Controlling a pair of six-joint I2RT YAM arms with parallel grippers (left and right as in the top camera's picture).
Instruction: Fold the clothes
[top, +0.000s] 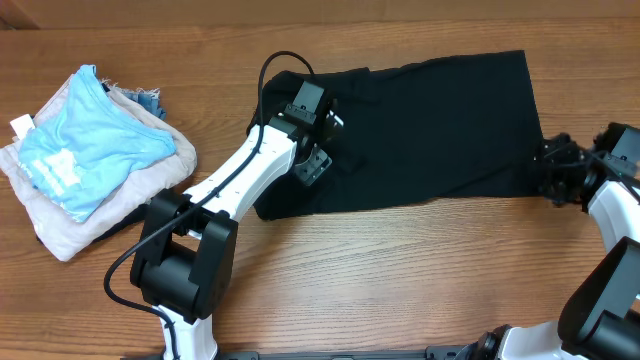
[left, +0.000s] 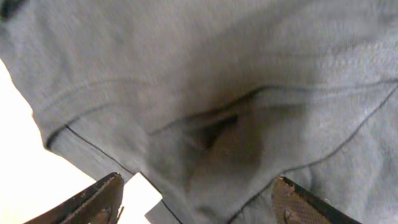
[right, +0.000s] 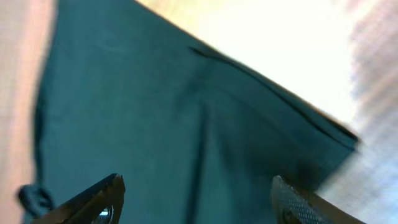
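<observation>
Black shirt lies spread flat on the wooden tabletop, centre-right in the overhead view. It makes a wide rectangle, long axis left-right, w/ a few soft wrinkles and its left edge a bit bunched.

Left end effector is over the shirt's left end. Overhead can't settle whether it touches the fabric or sits just above it. In the left wrist view its fingers stand wide apart at the bottom corners, w/ nothing pinched btwn them. Fabric w/ folds and stitched seams fills the frame below them and looks grey in that view. A small white patch shows at the cloth edge beside the left-side finger. It may be a label; can't tell.

Right end effector is at the shirt's right edge, near the lower corner. In the right wrist view its fingers are also spread wide and grip nothing. That view is blurred and the shirt looks dark teal there. A seamed hem runs diagonally, w/ bright tabletop beyond it.

White left arm reaches in from its black base at lower left. A black cable loops off it over the shirt's top-left corner.

At far left, well apart from the shirt, is a pile: a light blue garment w/ white print on top of a pale beige-pink garment.
</observation>
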